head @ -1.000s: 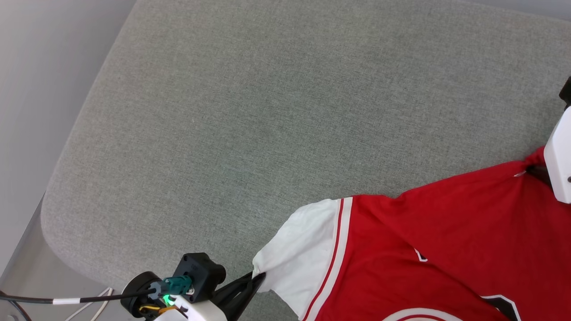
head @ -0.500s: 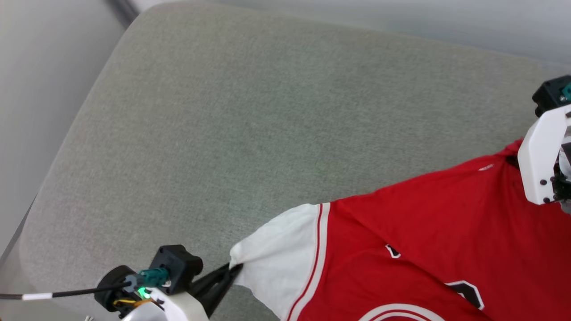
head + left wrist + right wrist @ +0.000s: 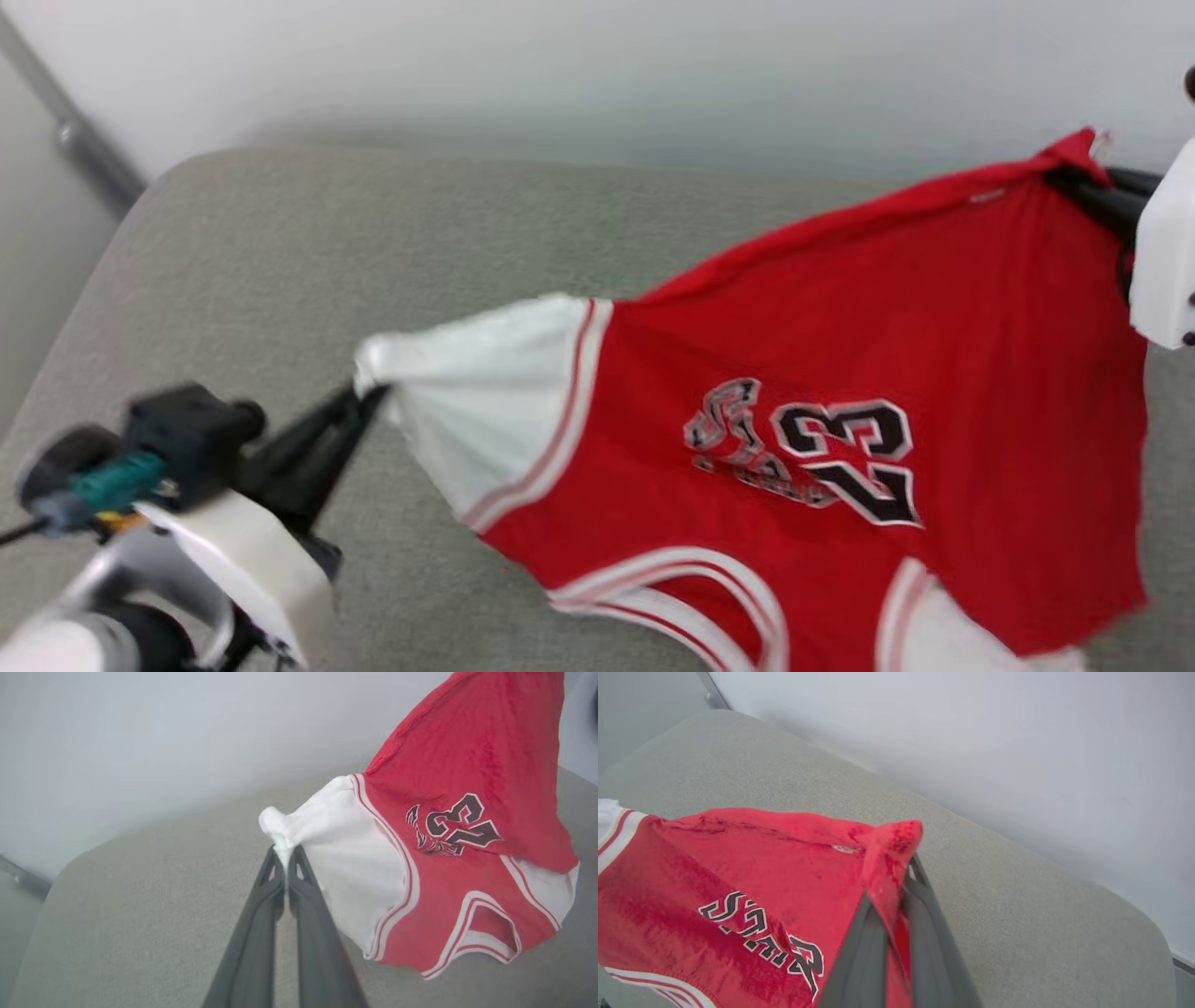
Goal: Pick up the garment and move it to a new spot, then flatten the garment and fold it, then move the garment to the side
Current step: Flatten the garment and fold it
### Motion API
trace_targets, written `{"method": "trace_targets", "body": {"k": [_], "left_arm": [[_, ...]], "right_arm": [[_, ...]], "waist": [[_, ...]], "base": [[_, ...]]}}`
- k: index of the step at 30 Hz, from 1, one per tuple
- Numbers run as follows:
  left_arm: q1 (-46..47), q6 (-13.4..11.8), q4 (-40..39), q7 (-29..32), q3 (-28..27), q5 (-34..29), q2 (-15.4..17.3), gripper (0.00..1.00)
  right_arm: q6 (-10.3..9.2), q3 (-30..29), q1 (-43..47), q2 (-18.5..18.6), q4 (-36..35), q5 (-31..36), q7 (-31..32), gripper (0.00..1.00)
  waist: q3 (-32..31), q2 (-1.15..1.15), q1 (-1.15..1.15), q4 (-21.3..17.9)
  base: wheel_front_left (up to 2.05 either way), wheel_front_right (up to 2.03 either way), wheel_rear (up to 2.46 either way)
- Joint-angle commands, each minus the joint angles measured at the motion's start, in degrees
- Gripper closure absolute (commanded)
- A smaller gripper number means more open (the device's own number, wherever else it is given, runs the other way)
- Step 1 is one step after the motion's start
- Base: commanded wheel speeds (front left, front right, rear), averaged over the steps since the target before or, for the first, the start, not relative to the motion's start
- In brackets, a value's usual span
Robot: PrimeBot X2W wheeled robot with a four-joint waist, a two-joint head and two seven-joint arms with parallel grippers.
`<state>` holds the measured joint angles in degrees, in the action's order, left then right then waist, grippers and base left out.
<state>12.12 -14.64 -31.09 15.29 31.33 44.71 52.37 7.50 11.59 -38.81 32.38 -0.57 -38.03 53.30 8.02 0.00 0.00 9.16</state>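
The garment (image 3: 840,317) is a red T-shirt with white sleeves and a black "23" print, stretched in the air between my two grippers above the grey cushion (image 3: 373,224). My left gripper (image 3: 364,399) at lower left is shut on the tip of a white sleeve (image 3: 476,401). In the left wrist view the left gripper (image 3: 284,856) pinches that sleeve of the garment (image 3: 458,765). My right gripper (image 3: 1074,177) at upper right is shut on a red edge, higher than the left. In the right wrist view the right gripper (image 3: 899,870) clamps bunched red cloth of the garment (image 3: 738,858).
The grey cushion (image 3: 1017,896) has rounded corners and spreads under the shirt. A pale wall (image 3: 597,65) stands behind it, with a grey rail (image 3: 84,149) at the upper left. The shirt's lower part hangs down toward the cushion at the bottom right.
Both grippers have risen with the shirt, lifting it off the cushion, the right one closing on its red edge. The camera tilted up, so the wall and the number print now show.
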Motion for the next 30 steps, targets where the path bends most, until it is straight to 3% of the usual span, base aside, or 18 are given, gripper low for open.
{"method": "trace_targets", "body": {"k": [1,5,16,22,30], "left_arm": [[2.2,-0.6,-0.9,-1.4,-2.8,0.0,1.0,1.00],[6.3,-1.0,-2.3,-3.8,-7.7,-0.7,2.2,1.00],[21.2,0.9,-3.7,-5.6,-16.0,-1.2,3.6,1.00],[29.5,2.0,-2.4,-7.4,-18.6,-1.7,2.6,1.00],[45.7,5.3,3.4,-6.4,-17.0,-3.3,0.1,1.00]], "right_arm": [[-0.02,-1.0,-1.0,-0.1,-2.6,-0.9,0.2,1.00],[-0.02,-3.5,-2.0,-1.2,-6.9,-2.4,0.1,1.00],[-0.02,-7.9,-5.0,-2.6,-14.2,-1.6,-3.0,1.00],[-0.02,-9.1,-7.6,-2.9,-15.8,-1.4,-5.2,1.00],[-0.02,-10.7,-12.8,-2.2,-16.5,-0.2,-8.1,1.00]], "waist": [[-2.5,0.00,0.00,-3.8],[-3.1,0.00,0.00,-6.7],[-2.2,0.00,0.00,-12.9],[-0.4,0.00,0.00,-14.9],[6.0,0.00,0.00,-16.4]], "base": [[0.00,0.00,0.00],[0.00,0.00,0.00],[0.00,0.00,0.00],[0.00,0.00,0.00],[0.00,0.00,0.00]]}}
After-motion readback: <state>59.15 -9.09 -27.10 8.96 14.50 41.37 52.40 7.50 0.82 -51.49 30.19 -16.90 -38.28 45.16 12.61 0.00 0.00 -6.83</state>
